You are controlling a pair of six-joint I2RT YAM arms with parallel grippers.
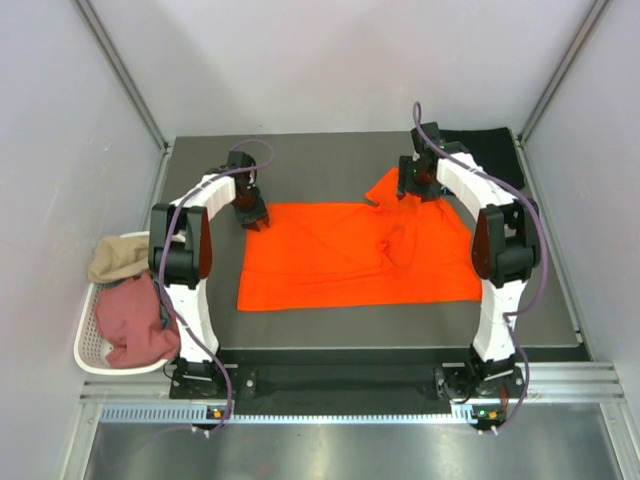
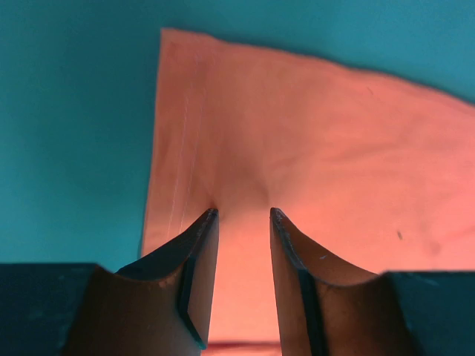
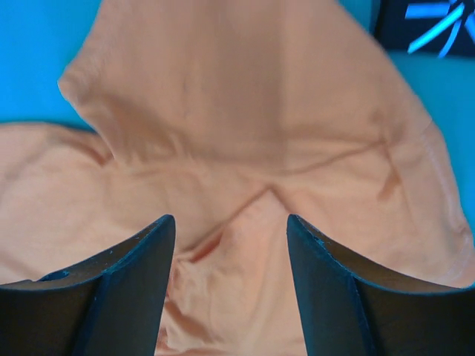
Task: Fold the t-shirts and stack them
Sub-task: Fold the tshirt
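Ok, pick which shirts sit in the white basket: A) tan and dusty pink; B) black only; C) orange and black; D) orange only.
A: the white basket at the left holds a tan shirt and a dusty pink shirt, while the orange shirt lies spread on the table.

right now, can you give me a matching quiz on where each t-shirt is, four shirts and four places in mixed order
Things:
1. orange t-shirt
2. black t-shirt
3. pink t-shirt
4. tan t-shirt

Places:
a. far right corner of the table
b. near part of the white basket
c. spread across the middle of the table
d. far part of the white basket

Pairs: 1-c, 2-a, 3-b, 4-d
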